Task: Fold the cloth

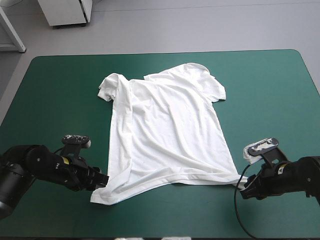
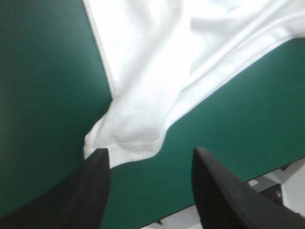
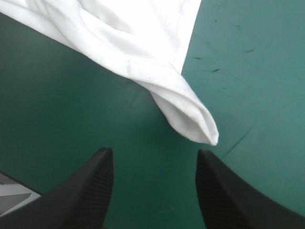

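Note:
The white T-shirt (image 1: 165, 130) lies spread nearly flat on the teal-green cover, collar end toward the far edge, hem toward the near edge, with its left side folded over in a long ridge. My left gripper (image 1: 102, 180) is held up above the hem's near left corner (image 2: 125, 136), open, the corner just ahead of its fingers. My right gripper (image 1: 243, 190) is open at the hem's near right corner (image 3: 190, 119), which points toward its right fingertip without being held.
Bare teal-green cover (image 1: 270, 100) stretches to both sides of the T-shirt and along the near edge. The table's near edge (image 2: 190, 210) runs close behind the left gripper.

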Available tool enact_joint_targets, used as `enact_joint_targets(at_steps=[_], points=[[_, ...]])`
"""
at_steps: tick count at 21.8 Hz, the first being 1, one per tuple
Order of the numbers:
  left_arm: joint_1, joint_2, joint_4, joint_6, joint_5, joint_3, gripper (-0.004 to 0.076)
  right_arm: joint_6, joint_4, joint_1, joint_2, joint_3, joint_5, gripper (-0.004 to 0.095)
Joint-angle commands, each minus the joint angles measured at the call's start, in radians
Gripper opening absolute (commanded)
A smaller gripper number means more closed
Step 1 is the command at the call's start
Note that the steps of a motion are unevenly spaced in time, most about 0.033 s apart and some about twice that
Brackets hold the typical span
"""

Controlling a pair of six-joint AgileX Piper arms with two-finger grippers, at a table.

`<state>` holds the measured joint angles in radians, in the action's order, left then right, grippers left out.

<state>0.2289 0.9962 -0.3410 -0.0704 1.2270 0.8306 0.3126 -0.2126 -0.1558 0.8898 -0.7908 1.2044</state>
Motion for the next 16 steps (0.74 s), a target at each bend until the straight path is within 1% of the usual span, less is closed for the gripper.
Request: enact_joint_targets(at_steps=[1, 4, 7, 9, 13, 16], points=[[0.001, -0.056, -0.089, 0.01, 0.062, 0.088, 0.0393, -0.027, 0.005, 0.001, -0.012, -0.094, 0.016, 0.0515], [0.007, -0.063, -0.08, 0.01, 0.064, 0.099, 0.0393, -0.05, 0.032, -0.001, -0.012, -0.13, 0.023, 0.0515], [0.056, -0.052, 0.027, 0.01, 0.064, 0.095, 0.0393, -0.07, 0.03, -0.001, -0.012, -0.128, 0.028, 0.0515], [0.092, -0.05, 0.092, 0.01, 0.064, 0.063, 0.0393, -0.077, 0.03, -0.001, -0.012, -0.128, 0.035, 0.0515], [0.103, -0.044, 0.097, -0.008, 0.061, -0.088, 0.0393, -0.079, 0.037, -0.001, -0.012, -0.128, 0.036, 0.0514], [0.103, -0.044, 0.107, -0.026, 0.005, -0.121, 0.0393, -0.079, 0.052, -0.001, -0.012, -0.126, 0.03, 0.0514]])
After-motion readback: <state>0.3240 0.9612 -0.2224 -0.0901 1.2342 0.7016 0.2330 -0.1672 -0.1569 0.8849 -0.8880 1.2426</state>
